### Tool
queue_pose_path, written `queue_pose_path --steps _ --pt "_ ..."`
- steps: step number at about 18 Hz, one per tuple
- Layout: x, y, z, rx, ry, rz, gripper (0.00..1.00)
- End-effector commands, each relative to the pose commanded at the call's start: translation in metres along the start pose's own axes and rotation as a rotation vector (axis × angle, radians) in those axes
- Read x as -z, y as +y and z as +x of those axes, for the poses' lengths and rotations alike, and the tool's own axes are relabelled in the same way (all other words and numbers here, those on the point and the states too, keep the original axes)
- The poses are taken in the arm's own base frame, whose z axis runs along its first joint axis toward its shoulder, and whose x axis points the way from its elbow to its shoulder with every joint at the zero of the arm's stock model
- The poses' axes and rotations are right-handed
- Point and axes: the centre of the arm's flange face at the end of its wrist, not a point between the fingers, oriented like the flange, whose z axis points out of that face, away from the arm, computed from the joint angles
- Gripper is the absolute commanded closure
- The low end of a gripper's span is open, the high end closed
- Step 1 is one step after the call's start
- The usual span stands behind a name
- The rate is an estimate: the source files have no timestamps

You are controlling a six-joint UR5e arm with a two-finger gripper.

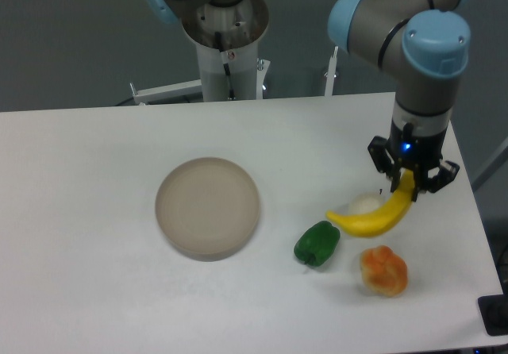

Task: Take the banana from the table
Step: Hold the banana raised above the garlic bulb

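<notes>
The banana (371, 217) is bright yellow and curved, at the right side of the white table (95, 211). My gripper (410, 185) is shut on the banana's upper right end. The banana hangs tilted, its left tip well above the table, in front of a white bulb. The left tip no longer touches the table.
A white garlic-like bulb (363, 204) sits just behind the banana. A green pepper (317, 243) lies to its lower left. An orange lumpy fruit (383, 270) lies below it. A round beige plate (207, 206) stands in the middle. The table's right edge is near the gripper.
</notes>
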Motion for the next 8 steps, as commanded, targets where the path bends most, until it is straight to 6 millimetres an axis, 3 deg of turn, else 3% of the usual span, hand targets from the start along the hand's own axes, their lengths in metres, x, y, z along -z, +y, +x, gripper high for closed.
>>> queue_pose_path --steps 8 --pt "-0.0059 0.0006 0.0011 0.000 0.008 -0.005 0.79"
